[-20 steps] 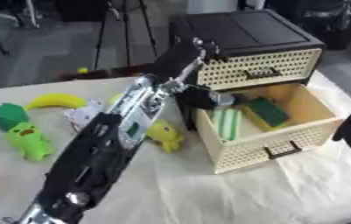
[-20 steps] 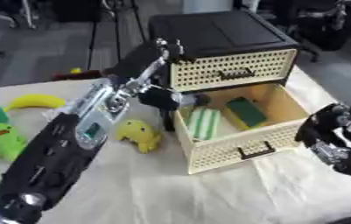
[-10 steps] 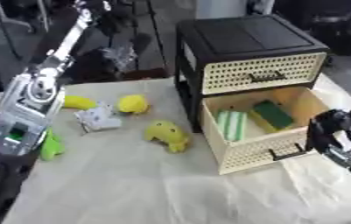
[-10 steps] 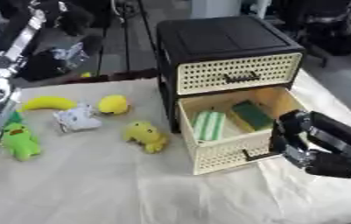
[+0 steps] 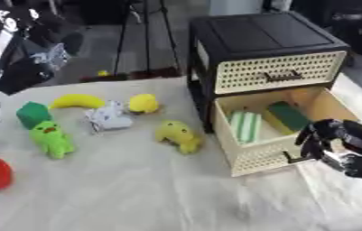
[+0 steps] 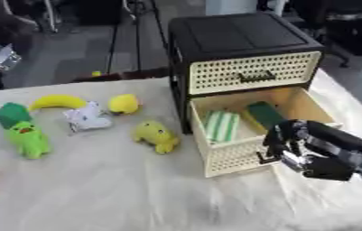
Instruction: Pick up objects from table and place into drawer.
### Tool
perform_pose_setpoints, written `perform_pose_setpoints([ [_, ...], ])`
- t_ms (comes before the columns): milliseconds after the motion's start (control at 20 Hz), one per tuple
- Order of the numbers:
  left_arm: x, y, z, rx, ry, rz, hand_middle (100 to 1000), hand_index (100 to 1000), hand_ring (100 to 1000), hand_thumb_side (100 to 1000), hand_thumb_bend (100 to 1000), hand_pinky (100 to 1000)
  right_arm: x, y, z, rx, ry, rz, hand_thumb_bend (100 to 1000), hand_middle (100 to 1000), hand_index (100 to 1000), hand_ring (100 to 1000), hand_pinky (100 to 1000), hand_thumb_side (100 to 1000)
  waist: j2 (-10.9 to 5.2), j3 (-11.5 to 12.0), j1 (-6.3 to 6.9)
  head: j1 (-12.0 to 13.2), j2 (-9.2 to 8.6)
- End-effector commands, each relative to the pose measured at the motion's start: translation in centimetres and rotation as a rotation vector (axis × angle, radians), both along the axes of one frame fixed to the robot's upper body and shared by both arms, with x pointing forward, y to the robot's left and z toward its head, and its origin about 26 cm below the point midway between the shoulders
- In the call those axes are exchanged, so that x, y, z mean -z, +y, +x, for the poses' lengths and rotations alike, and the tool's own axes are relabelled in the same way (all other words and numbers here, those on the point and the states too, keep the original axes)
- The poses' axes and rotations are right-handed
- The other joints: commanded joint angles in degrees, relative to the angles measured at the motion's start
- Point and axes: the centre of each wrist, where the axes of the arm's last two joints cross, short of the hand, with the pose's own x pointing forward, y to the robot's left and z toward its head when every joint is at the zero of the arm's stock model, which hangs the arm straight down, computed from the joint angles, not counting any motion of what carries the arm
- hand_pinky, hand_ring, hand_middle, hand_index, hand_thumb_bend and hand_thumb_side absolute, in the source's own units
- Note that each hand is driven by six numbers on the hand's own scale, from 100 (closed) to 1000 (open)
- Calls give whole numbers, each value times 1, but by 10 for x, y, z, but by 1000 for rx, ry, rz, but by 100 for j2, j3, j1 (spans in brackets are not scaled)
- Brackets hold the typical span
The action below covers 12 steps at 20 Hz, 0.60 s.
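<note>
Where right hand (image 6: 314,151) covers drawer (image 6: 239,151) — handle partly hidden.

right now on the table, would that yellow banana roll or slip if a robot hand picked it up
The yellow banana lies flat on its curved side on the cloth-covered table, so it probably won't roll, though it might pivot if nudged. Its smooth, toy-like look suggests it is light, stiff and perhaps slippery. Its tapered ends look harder to grasp than the middle.

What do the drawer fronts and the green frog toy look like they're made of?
Drawer fronts: cream, perforated in a fine grid, probably moulded plastic imitating weave, in a matte black frame. Green frog toy: rounded, uniformly bright, matte; likely soft rubber or plastic, though plush can't be ruled out.
</note>
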Motion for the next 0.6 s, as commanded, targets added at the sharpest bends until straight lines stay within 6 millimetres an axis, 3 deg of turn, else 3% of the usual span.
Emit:
perform_pose_setpoints([
  [50, -12, 7, -6, -24, -47, -1, 592, 714, 598, 793, 536, 610, -7, -6, 6, 33, -22, -45, 100, 709, 642, 586, 362, 997, -77, 35, 0, -31, 46],
  [600, -9, 12, -12, -50, -60, -46, 591, 714, 598, 791, 534, 610, 5, -10, 23, 105, -16, -116, 100, 724, 645, 683, 451, 1000, -86, 196, 46, -94, 72],
])
